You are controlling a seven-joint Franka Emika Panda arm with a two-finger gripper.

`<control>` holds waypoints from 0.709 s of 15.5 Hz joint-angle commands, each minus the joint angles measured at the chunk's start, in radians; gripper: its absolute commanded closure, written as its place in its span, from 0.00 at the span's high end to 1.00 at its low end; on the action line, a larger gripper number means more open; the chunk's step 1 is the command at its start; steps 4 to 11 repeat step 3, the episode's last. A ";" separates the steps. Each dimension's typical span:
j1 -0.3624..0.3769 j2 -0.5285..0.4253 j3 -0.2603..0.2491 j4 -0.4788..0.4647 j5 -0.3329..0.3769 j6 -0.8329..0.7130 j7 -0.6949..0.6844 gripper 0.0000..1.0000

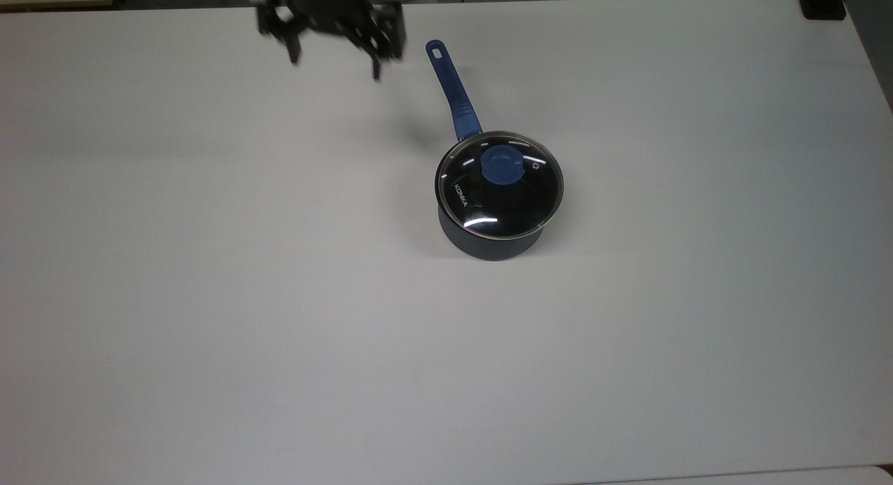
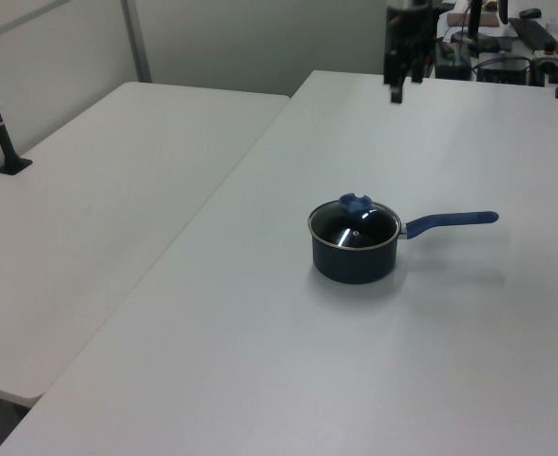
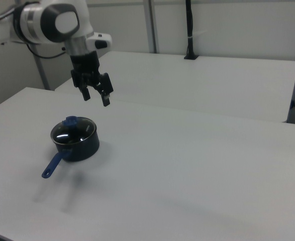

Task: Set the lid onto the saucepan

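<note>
The glass lid [image 1: 499, 186] with its blue knob [image 1: 504, 165] lies flat on the dark navy saucepan [image 1: 488, 241], closing it. The pan's blue handle [image 1: 452, 87] points toward the top view's upper edge. In the left view the lid [image 2: 355, 221] tops the saucepan [image 2: 353, 255], and in the right view the lid [image 3: 73, 127] sits on the saucepan [image 3: 77, 143]. My gripper [image 1: 333, 61] hangs high above the table, up and to the top view's left of the pan, open and holding nothing. It also appears as the gripper [image 3: 96, 96] and the gripper [image 2: 402, 87].
The white table [image 1: 279, 296] stretches wide around the pan. A second white table [image 2: 98, 190] stands beside it in the left view. A black post [image 3: 189, 30] rises at the back in the right view.
</note>
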 commanded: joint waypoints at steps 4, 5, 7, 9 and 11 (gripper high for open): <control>-0.017 -0.057 0.006 -0.027 -0.001 -0.048 -0.025 1.00; -0.017 -0.057 0.006 -0.027 -0.001 -0.048 -0.025 1.00; -0.017 -0.057 0.006 -0.027 -0.001 -0.048 -0.025 1.00; -0.017 -0.057 0.006 -0.027 -0.001 -0.048 -0.025 1.00; -0.017 -0.057 0.006 -0.027 -0.001 -0.048 -0.025 1.00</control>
